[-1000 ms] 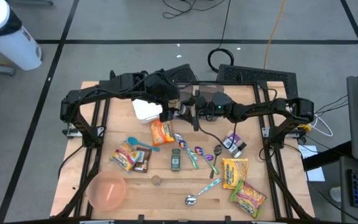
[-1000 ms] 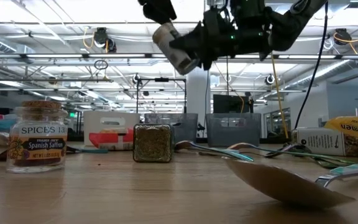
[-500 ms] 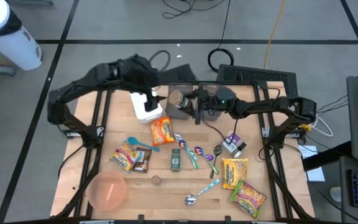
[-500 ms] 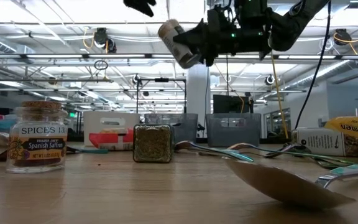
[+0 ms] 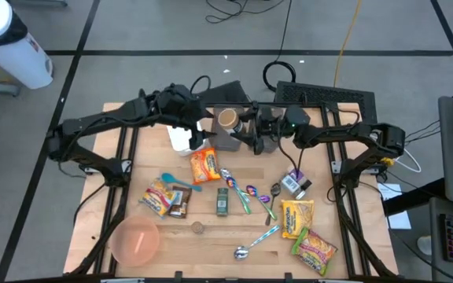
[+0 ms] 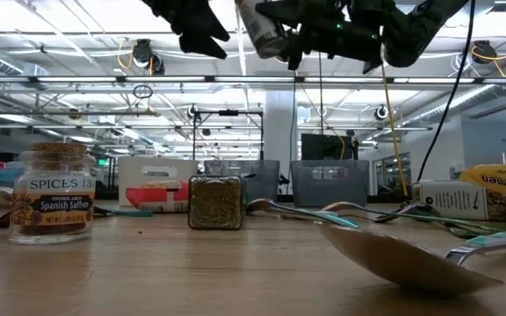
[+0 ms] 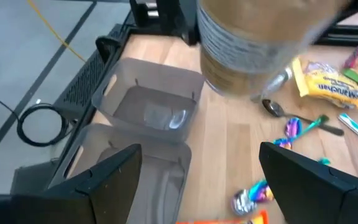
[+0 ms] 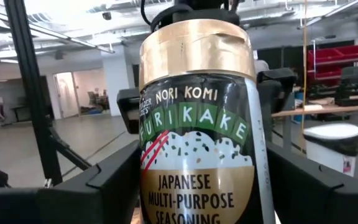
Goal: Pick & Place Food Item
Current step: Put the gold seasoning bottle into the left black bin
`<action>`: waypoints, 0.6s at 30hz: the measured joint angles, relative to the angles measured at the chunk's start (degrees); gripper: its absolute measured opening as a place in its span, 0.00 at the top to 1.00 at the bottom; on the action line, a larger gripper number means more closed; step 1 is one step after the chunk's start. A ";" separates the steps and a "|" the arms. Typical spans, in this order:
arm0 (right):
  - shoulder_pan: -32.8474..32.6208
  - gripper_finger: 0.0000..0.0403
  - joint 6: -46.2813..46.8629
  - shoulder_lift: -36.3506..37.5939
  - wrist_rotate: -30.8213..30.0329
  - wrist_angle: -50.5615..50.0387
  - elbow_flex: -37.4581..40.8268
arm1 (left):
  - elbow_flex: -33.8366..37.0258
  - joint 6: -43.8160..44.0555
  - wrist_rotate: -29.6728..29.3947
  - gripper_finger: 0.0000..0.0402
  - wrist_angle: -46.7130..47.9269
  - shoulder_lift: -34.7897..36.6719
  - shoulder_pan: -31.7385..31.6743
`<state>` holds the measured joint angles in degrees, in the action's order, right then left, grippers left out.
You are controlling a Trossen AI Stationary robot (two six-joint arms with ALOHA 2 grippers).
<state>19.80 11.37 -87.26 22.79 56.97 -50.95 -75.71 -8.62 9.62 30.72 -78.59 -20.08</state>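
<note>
The seasoning jar [image 5: 227, 119] is now being held by the right gripper [image 5: 246, 126] alone, its fingers clamped on either side of the jar's body, as is seen in the right wrist view, where the label [image 8: 196, 168] fills the frame between the two dark fingers. A second ago the jar was being gripped from both sides; the left gripper [image 5: 189, 124] is now being drawn back toward its own side, its fingers [image 7: 114, 180] spread apart and holding nothing. The hand-over is thus judged complete, and the placing is being left to the right arm. The jar is being carried high above the far middle of the table [image 5: 211, 236], near the clear bins [image 5: 230, 140]. Its tilt is being changed: earlier the long axis lay slanted, whereas the gold lid [image 5: 227, 118] is now being turned up toward the overhead camera, so the long axis is approaching vertical, still leaning slightly in the low view [image 6: 262, 26].
</note>
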 joint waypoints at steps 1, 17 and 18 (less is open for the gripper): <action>-0.01 0.32 0.00 0.00 0.03 -0.17 0.31 | 0.23 0.00 -0.04 0.17 -0.68 -0.04 0.00; 0.10 0.32 -0.03 -0.07 -0.59 1.98 2.48 | -1.93 -0.17 1.95 0.32 -5.76 0.90 1.86; 0.10 0.32 -0.03 -0.07 -0.59 2.09 2.48 | -1.93 -0.14 1.95 0.35 -6.02 0.81 1.93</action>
<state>19.90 11.33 -87.33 22.20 59.06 -48.47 -77.65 -8.77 11.57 24.70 -77.78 -18.15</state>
